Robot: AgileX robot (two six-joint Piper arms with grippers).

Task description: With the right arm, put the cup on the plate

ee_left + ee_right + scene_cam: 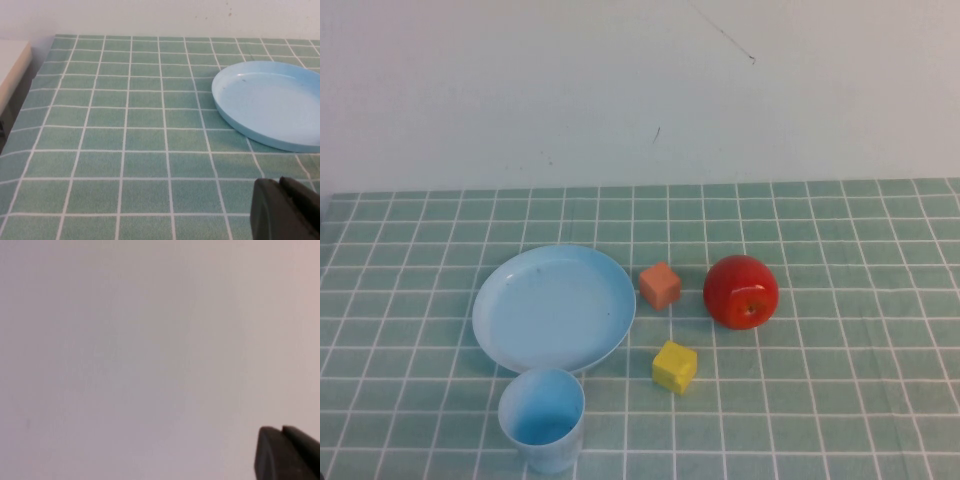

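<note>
Five objects sit on the green checked cloth (840, 380) before you, and neither arm shows in the high view. Farthest left lies the plate (554, 308), round, shallow and pale blue, its raised rim smooth like moulded plastic. Just below it, at the near edge of the table, stands the cup (542, 418), upright, mouth open, a small handleless tumbler of the same pale blue, slightly tapered; its rim sits just beside the plate's near edge, and you cannot tell whether the two touch. Moving right, an orange cube (660, 286) rests close to the plate's far side, a yellow cube (675, 367) nearer you, then a glossy red apple (741, 291).

The left gripper (286, 209) hangs low over the cloth near the plate (270, 102), dark fingers pressed together in its wrist view. The right gripper (286, 454) points at a blank pale wall, away from the table, and its fingers also appear closed with only a thin seam between them.

By the look of it, your right arm is already on the move. The next move calls for bringing the right arm down and across to the cup, spreading the jaws wide enough for its wall or rim, and gripping gently, since light plastic may tip or slide.
</note>
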